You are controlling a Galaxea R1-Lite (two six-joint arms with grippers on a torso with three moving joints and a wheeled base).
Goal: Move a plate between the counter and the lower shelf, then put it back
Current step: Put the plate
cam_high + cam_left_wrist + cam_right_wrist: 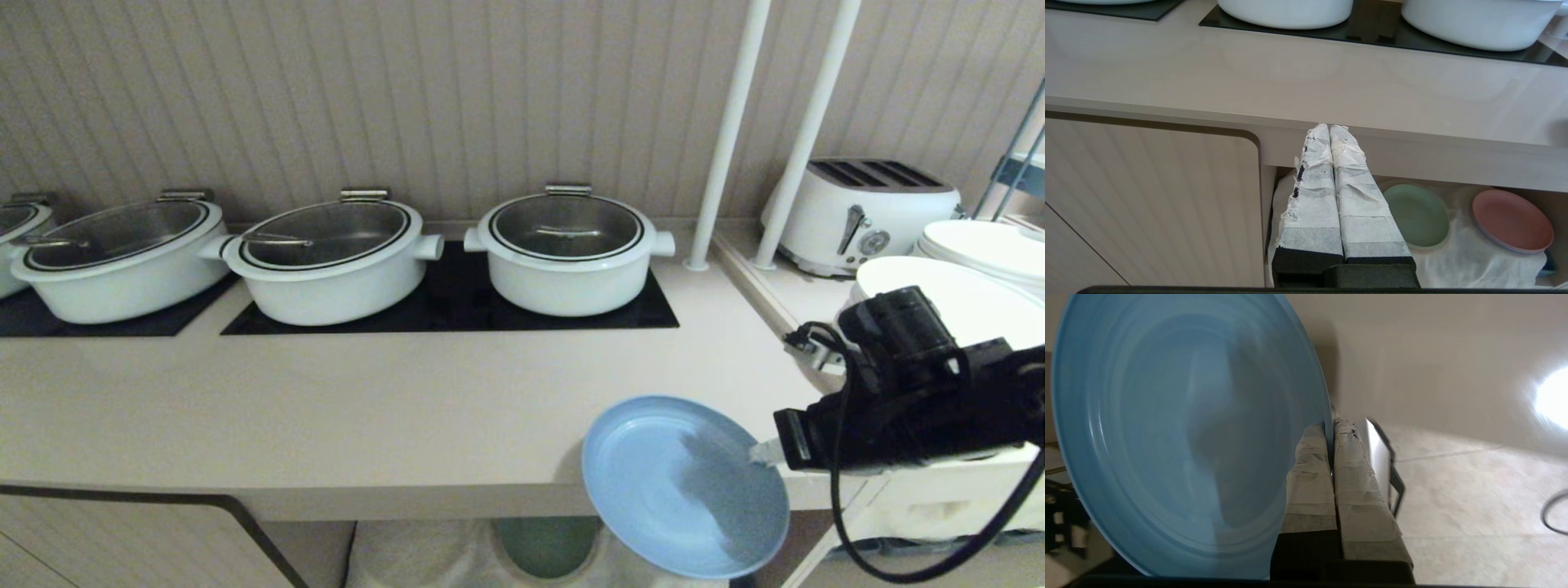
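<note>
We face the counter (367, 408), a long beige worktop backed by a ribbed beige wall. Black glass cooktop panels (457, 306) are set into it, and white lidded pots (569, 249) stand on them in a row. To the right of the pots, two white poles (727, 135) rise from the worktop; beyond them sit a white toaster (857, 212) and stacked white dishes (980, 269).

Below the counter's front edge we see the lower shelf (1474, 261), its floor under a white cloth. A green plate (1417, 214) and a pink plate (1511, 220) lie there side by side, apart. Left of the recess is a ribbed cabinet door (1151, 204).

The right gripper (763, 451) reaches in from the right, near the counter's front edge. Its taped fingers (1310, 477) are clenched on the rim of the plate (682, 486), one finger on each face.

The plate is held off the counter, overhanging the front edge and partly in front of the shelf opening. It is tilted, its hollow face turned up and toward us. Being round, it has no long axis to note.

The left gripper (1329, 128) hangs before the counter's front edge, over the shelf opening, its fingers pressed together on nothing.
</note>
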